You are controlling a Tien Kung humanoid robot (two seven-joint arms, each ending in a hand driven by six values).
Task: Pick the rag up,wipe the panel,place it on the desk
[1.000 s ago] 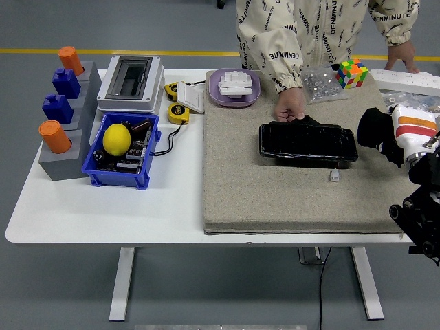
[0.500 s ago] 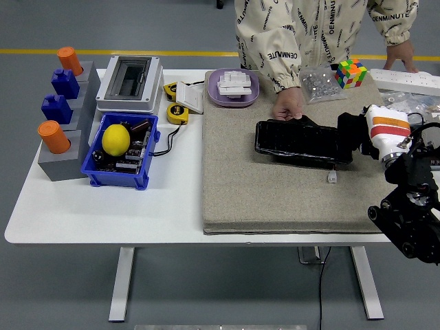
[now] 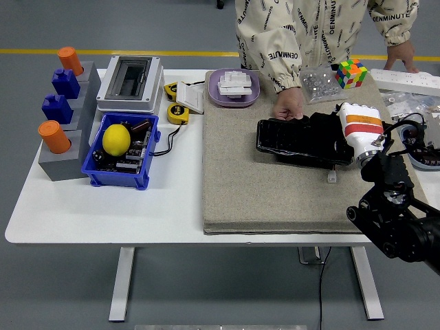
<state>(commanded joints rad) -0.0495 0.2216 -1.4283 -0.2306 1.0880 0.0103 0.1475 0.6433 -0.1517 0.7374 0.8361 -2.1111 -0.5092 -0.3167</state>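
Head view: a white table [image 3: 103, 206] carries a large grey-brown felt mat [image 3: 275, 199] over its right half. A person in a printed cream jacket [image 3: 302, 34] stands at the far side, one hand [image 3: 289, 110] pressing on the far left corner of the black panel [image 3: 292, 137], the other hand [image 3: 401, 55] resting on the far right edge of the table.

The panel lies flat on the mat, right of centre. The robot's right arm [image 3: 392, 213] comes in from the lower right. Its right hand [image 3: 359, 127], white with an orange band, sits over the right end of the panel with a black rag [image 3: 326, 134] under it. The rag lies on the panel surface, and the fingers appear folded down onto the cloth, gripping it, though the fingertips are hidden. The left arm does not show.

On the left of the table stand a grey block rack [image 3: 65, 130] with orange and blue pegs, a grey electrical box [image 3: 130, 82], and a blue bin [image 3: 122, 155] holding a lemon [image 3: 116, 139]. A purple tray [image 3: 234, 87] sits at the mat's far edge. A colour cube [image 3: 350, 73] stands near the far right corner. Two yellow tape measures [image 3: 177, 112] lie just beside the mat.
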